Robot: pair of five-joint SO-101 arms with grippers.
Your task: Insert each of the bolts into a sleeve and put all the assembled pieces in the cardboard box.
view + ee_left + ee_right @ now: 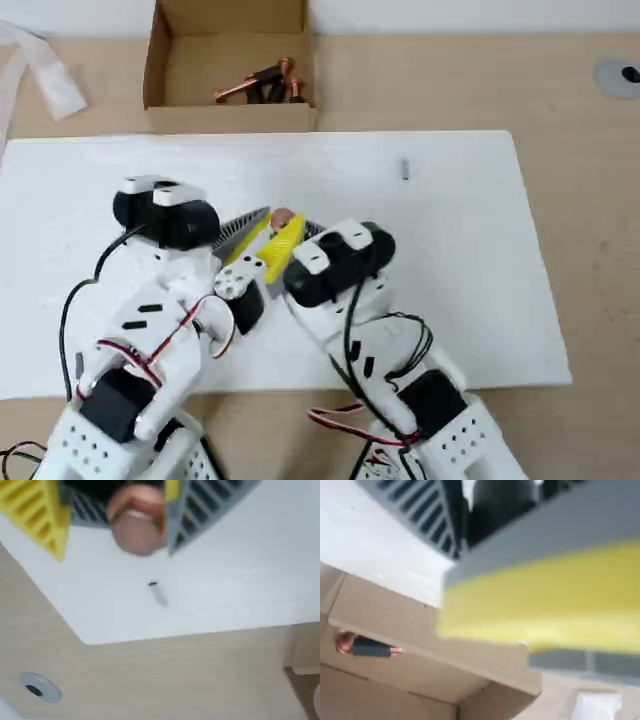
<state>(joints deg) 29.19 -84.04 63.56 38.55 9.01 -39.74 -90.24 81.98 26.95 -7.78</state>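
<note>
**Left gripper [115, 552] and right gripper [312, 232] meet at a bolt head [137, 522]**

The left gripper has the copper bolt head at its tip. Whether it is clamped on it or loose, I cannot tell. The right gripper is just beside, at 3 o'clock, and its state I cannot tell too. Both are above the white sheet [450, 300]. At 12 o'clock stands the cardboard box [155, 80] with assembled pieces [262, 85] inside.

The copper-coloured round bolt head [136, 526] is blurred and cut off by the left wrist view's edge, and its shank is hidden. The small grey object [405, 169] on the white flat board [450, 300] is too small to identify. The brown cardboard box [156, 70] runs past the high view's edge.
</note>
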